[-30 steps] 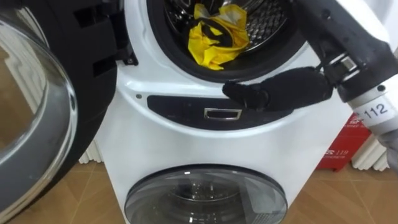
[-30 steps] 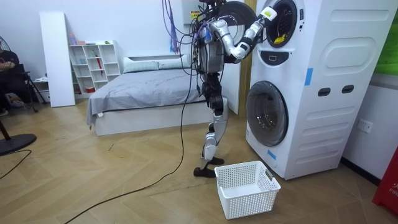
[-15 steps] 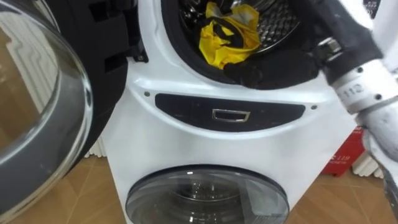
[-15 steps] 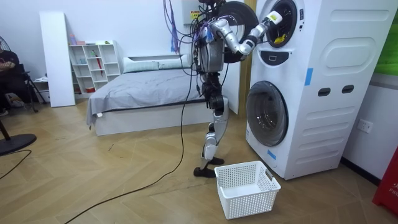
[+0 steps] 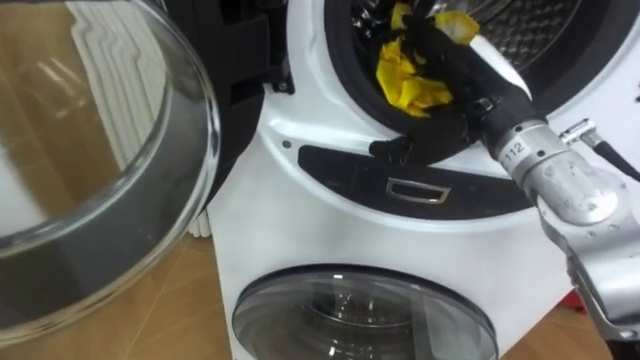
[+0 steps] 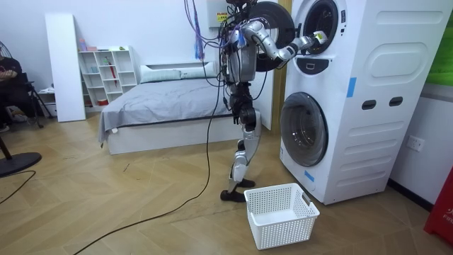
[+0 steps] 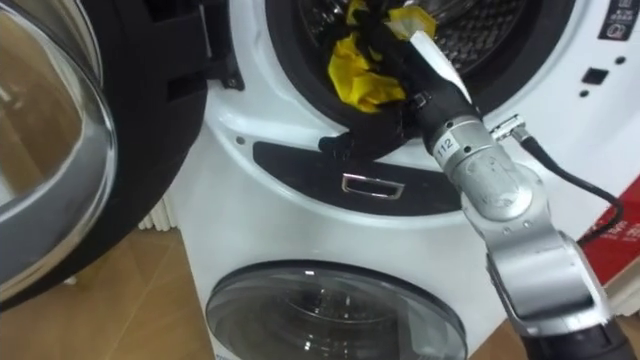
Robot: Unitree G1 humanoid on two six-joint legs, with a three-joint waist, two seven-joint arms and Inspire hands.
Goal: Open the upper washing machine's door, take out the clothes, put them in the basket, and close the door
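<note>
Right hand (image 5: 432, 45) in the upper drum (image 5: 535, 35).
Garment (image 5: 405, 88) under the hand; open door (image 5: 110, 170) to its left; second drum door (image 5: 360, 315) below it.

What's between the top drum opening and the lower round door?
Between the drum opening and lower door: a dark panel with a small metal-rimmed handle, in both eye views.

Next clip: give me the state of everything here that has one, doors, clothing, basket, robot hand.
Upper machine door: swung open.
Lower machine door: closed.
Yellow garment: bunched in the upper drum, not yet out.
Right robot hand: inside the upper drum, against the garment; grasp unclear.
White basket: upright, no clothes seen in it.
</note>
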